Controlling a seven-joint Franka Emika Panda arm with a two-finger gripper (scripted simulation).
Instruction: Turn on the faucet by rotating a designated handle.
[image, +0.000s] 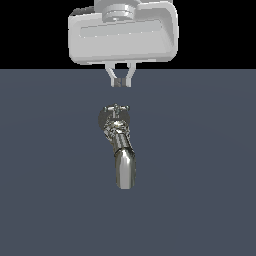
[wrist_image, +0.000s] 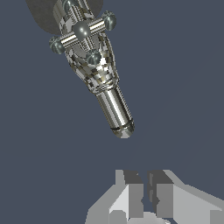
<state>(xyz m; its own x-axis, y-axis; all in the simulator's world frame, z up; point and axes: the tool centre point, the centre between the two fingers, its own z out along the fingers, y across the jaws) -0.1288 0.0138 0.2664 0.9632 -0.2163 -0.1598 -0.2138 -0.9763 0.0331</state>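
The chrome faucet (image: 119, 145) lies on the dark grey surface, its thick spout (image: 124, 170) pointing toward the exterior view's bottom. The small cross-shaped handle (image: 116, 108) sits at its upper end, above the ribbed neck. My white gripper (image: 120, 82) hangs above and behind the handle, apart from it, fingers drawn together and empty. In the wrist view the faucet (wrist_image: 98, 74) shows with the cross handle (wrist_image: 82, 30) and spout tip (wrist_image: 122, 129); my gripper (wrist_image: 145, 176) is well short of them, with the fingers (wrist_image: 133, 192) almost touching.
The flat dark grey surface (image: 200, 190) stretches all around the faucet. The round disc base (wrist_image: 43, 17) shows dark behind the handle in the wrist view.
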